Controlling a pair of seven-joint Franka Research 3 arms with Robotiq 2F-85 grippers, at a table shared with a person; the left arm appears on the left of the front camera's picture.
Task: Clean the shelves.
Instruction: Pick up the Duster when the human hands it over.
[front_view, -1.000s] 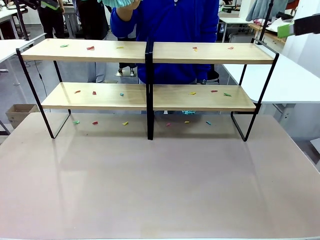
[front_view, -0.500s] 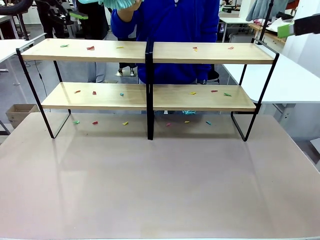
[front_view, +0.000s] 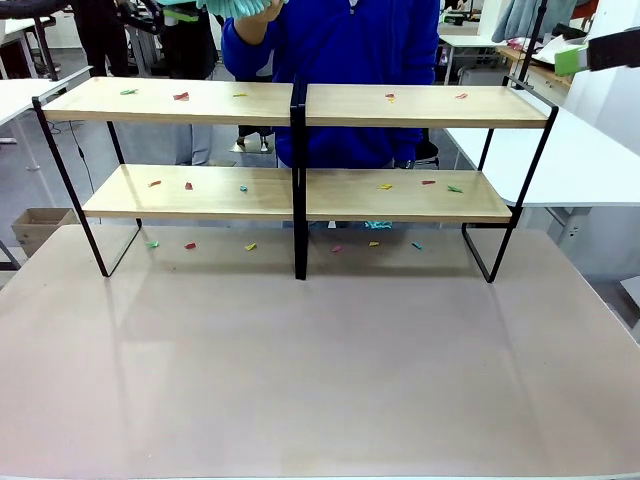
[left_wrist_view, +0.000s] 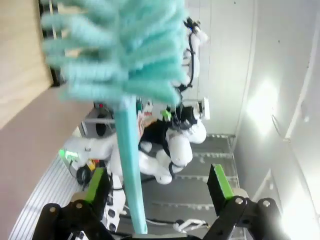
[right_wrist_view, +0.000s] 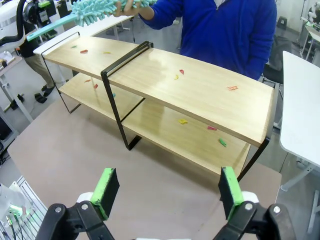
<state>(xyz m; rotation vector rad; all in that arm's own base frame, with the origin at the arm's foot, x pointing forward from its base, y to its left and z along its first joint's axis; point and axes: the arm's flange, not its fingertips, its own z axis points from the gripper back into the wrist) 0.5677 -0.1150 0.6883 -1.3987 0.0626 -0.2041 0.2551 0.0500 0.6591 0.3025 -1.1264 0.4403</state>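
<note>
The shelves stand across the far half of the table, with small coloured scraps on their light-wood boards. Behind them, a person in blue holds a teal duster by its fluffy head. My left gripper is high at the back left. In its wrist view it is open, with the duster's handle running between its fingers, unclamped. From the upper right, my right gripper is open and empty, looking down on the shelves and the duster.
More scraps lie on the pinkish tabletop under the rack. A white table stands to the right and another to the left. A cardboard box sits on the floor at left.
My left gripper has moved right along the top of the front view, toward the duster in the person's hand. The shelves, the scraps and the right gripper have not moved.
</note>
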